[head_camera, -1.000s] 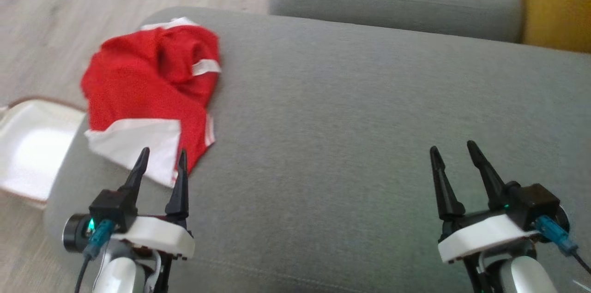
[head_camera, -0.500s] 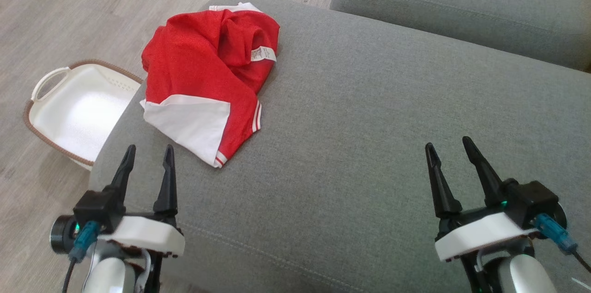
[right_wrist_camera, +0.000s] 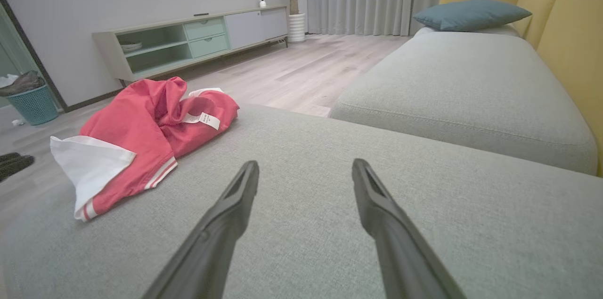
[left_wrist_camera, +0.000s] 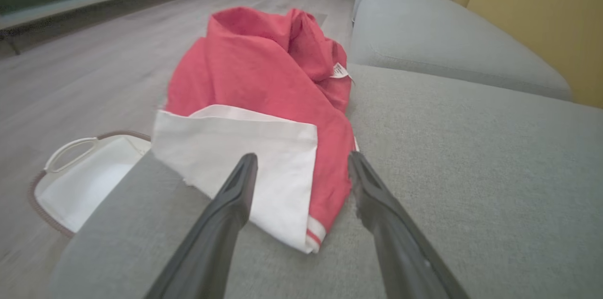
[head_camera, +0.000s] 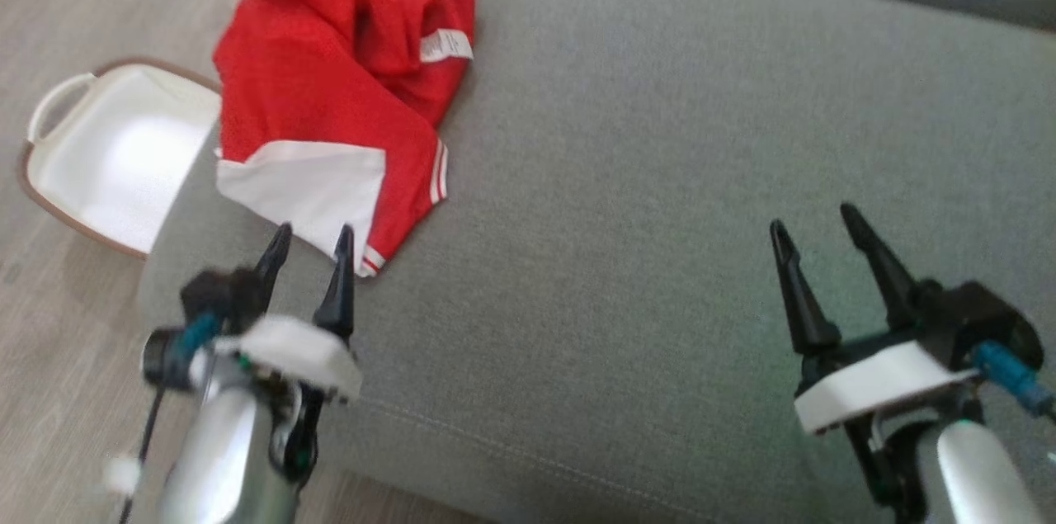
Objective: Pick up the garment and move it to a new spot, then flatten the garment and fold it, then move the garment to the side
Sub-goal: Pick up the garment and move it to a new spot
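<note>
Your left gripper (head_camera: pixel 314 230) sits at the lower left of the head view, over the front left part of the grey sofa cushion (head_camera: pixel 643 161). Its pale forearm rises from the bottom edge, leaning a little to the right and blurred. The two dark fingers point away from you, spread wide with nothing between them. Their tips overlap the near white corner of the garment (head_camera: pixel 330 87). In the left wrist view they frame that white panel and its striped hem, but you cannot tell whether they touch the cloth.

Your right gripper (head_camera: pixel 813 219) is at the lower right, also wide and empty. Its fingers lean up and slightly left above bare cushion, well apart from the garment.

The garment lies crumpled at the cushion's far left corner, red, with the white panel nearest you and a small label (head_camera: pixel 446 45) showing on an upper fold. A white basket (head_camera: pixel 115 153) with a brown rim stands on the wooden floor (head_camera: pixel 49 326) just beside the cushion's left edge.
</note>
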### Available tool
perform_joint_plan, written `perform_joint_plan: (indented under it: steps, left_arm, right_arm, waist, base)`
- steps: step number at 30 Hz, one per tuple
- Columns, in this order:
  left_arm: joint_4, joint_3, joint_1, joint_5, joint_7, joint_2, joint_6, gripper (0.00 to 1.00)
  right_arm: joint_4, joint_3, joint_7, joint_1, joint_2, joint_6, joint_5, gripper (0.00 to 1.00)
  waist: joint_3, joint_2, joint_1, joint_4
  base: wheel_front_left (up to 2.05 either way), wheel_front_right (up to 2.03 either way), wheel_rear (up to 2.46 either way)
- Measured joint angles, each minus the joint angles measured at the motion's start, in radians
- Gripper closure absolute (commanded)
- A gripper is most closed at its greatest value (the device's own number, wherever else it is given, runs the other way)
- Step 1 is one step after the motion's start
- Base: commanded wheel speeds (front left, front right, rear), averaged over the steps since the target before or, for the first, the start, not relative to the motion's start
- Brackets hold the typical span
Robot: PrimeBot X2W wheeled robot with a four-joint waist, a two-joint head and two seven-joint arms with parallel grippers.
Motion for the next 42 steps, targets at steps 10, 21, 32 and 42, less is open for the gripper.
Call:
perform_joint_plan:
  steps: [10,21,32,42]
  left_arm:
    - [0.459,-0.029,-0.325,-0.095,0.209,-0.019,-0.031,0.00]
    - [0.659,-0.033,-0.517,-0.146,0.316,-0.003,-0.034,1.00]
    - [0.529,-0.026,-0.407,-0.127,-0.002,0.035,0.030,1.00]
    - [-0.004,0.000,-0.169,-0.076,-0.014,0.064,0.117,1.00]
  right_arm:
    - [-0.057,-0.011,0.057,-0.061,-0.054,0.000,-0.002,0.00]
    - [-0.061,-0.013,0.066,-0.095,-0.058,0.000,-0.002,0.00]
    - [-0.054,-0.043,0.036,-0.087,-0.028,0.000,-0.002,0.00]
    - [-0.064,-0.047,0.004,-0.007,0.017,0.000,0.000,0.00]
  waist:
    - [0.166,0.0000,0.0002,-0.041]
    - [0.190,0.0000,0.0001,-0.054]
    - [0.102,0.0000,0.0001,-0.058]
    - [-0.006,0.0000,0.0000,-0.100]
  base:
    - [0.00,0.00,0.00]
    - [0.00,0.00,0.00]
    - [0.00,0.00,0.00]
    - [0.00,0.00,0.00]
